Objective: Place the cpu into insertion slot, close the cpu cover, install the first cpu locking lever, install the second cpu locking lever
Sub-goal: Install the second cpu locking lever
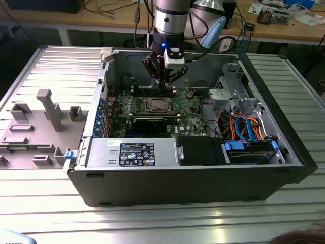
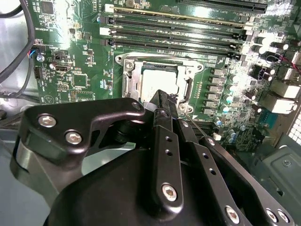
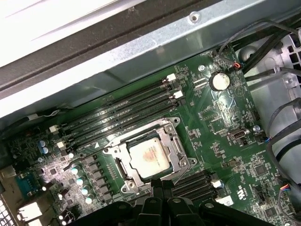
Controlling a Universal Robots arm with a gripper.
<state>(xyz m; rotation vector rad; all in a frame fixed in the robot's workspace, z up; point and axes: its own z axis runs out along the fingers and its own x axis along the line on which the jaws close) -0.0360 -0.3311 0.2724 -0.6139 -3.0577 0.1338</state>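
The cpu [image 3: 148, 157] lies flat in the insertion slot [image 3: 114, 151] on the green board, its silver-grey top showing through the window of the cpu cover [image 3: 175, 151], which lies down over it. In the second wrist view the cpu [image 2: 159, 79] sits inside the cover frame [image 2: 189, 87], just beyond my gripper [image 2: 164, 97]. The black fingers are pressed together with nothing between them, their tips at the socket's near edge. A thin lever rod [image 2: 203, 128] runs beside the fingers. In the exterior view my gripper [image 1: 165, 80] hangs just above the socket [image 1: 156, 105].
Long memory slots [image 3: 117, 115] run along one side of the socket. A black card [image 1: 152, 122] lies beside it, with a power supply [image 1: 134, 152] and blue and orange cables [image 1: 244, 127] nearby. The case walls [image 1: 172, 178] surround the board. A grey fixture [image 1: 45, 109] stands at the exterior view's left.
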